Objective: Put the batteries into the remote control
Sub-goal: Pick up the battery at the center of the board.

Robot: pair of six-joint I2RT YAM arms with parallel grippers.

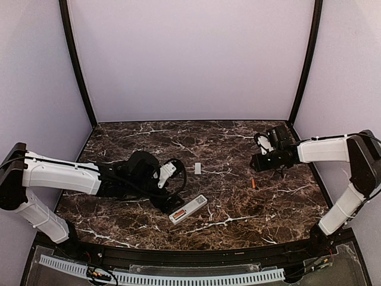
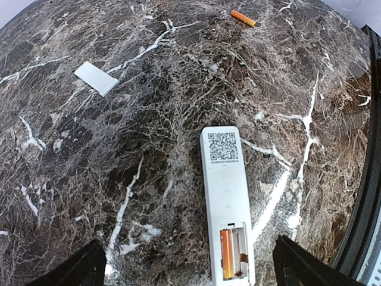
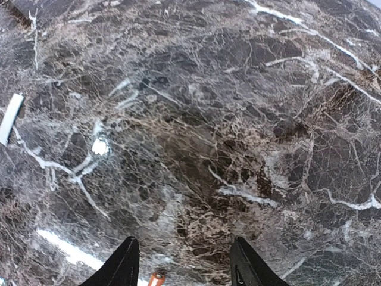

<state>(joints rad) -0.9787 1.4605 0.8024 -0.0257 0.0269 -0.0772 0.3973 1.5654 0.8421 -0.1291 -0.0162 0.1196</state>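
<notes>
The white remote control (image 1: 188, 209) lies on the marble table with its battery slot open. In the left wrist view the remote (image 2: 225, 190) shows one orange battery (image 2: 227, 254) seated in the left side of the slot; the other side is empty. A second orange battery (image 1: 253, 183) lies loose on the table to the right, and also shows in the left wrist view (image 2: 243, 18). My left gripper (image 1: 176, 192) is open and empty, just above the slot end of the remote. My right gripper (image 1: 258, 162) is open and empty, just beyond the loose battery, whose tip (image 3: 156, 279) shows between its fingers.
A small white battery cover (image 1: 197, 168) lies flat on the table behind the remote; it also shows in the left wrist view (image 2: 96, 78) and the right wrist view (image 3: 11, 118). The black table rim (image 1: 238, 255) runs along the front.
</notes>
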